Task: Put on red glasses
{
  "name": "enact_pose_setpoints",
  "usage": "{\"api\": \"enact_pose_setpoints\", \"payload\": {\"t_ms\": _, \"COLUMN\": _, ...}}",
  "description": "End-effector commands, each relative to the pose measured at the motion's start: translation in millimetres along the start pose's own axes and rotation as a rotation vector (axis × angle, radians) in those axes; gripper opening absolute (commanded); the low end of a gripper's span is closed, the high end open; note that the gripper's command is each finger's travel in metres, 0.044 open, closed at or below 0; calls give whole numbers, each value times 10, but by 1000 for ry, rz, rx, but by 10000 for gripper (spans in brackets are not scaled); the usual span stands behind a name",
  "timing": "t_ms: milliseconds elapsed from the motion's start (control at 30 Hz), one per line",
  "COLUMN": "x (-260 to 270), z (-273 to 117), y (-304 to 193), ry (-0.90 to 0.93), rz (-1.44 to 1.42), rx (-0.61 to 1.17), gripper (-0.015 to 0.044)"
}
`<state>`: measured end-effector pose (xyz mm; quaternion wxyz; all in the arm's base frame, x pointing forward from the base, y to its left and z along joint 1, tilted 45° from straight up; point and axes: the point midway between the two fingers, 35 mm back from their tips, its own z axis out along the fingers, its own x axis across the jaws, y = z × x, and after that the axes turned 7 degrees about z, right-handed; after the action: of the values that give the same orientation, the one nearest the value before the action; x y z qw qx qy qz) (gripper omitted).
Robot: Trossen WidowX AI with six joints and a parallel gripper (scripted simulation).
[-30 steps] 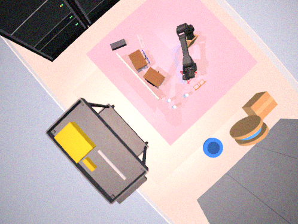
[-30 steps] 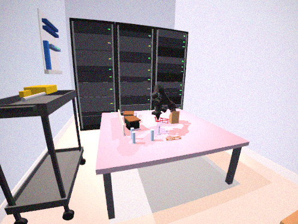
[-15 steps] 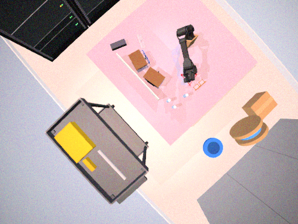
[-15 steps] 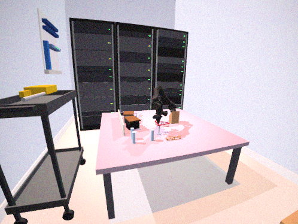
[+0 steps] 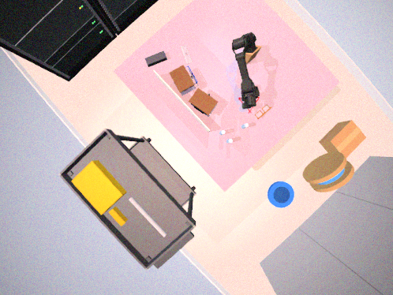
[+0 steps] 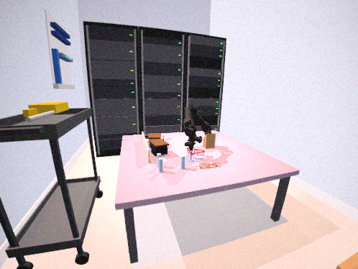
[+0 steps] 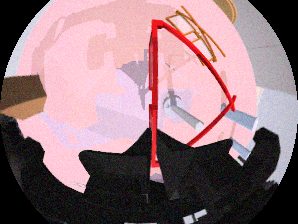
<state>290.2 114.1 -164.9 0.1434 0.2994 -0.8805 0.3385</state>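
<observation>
The red glasses (image 5: 249,111) (image 6: 201,152) (image 7: 154,65) hang in the air above the pink table. My gripper (image 5: 248,106) (image 6: 190,149) (image 7: 150,131) is shut on them at the front frame. In the wrist view the front runs upright through the middle, and the temples reach out to the right and cross near their tips. A pale post (image 6: 191,156) (image 7: 187,118) with a round foot stands below the gripper, apart from the glasses as far as I can tell. I cannot make out either display head or the green tag with certainty.
Orange glasses (image 5: 263,111) (image 6: 208,166) (image 7: 192,35) lie close by. Several pale blue cylinders (image 5: 246,125) (image 6: 182,162) (image 7: 240,117) stand nearby. Two brown-topped dark blocks (image 5: 203,102) (image 6: 159,142) stand by a low white wall (image 5: 181,100). A brown block (image 6: 209,140) stands near the arm's base.
</observation>
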Motion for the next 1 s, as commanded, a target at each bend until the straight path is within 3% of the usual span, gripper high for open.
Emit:
{"api": "enact_pose_setpoints", "payload": {"t_ms": 0, "x": 54, "z": 19, "y": 33, "ry": 8, "rz": -1, "rx": -1, "gripper": 0}}
{"api": "enact_pose_setpoints", "payload": {"t_ms": 967, "x": 165, "z": 18, "y": 156, "ry": 8, "rz": -2, "rx": -2, "gripper": 0}}
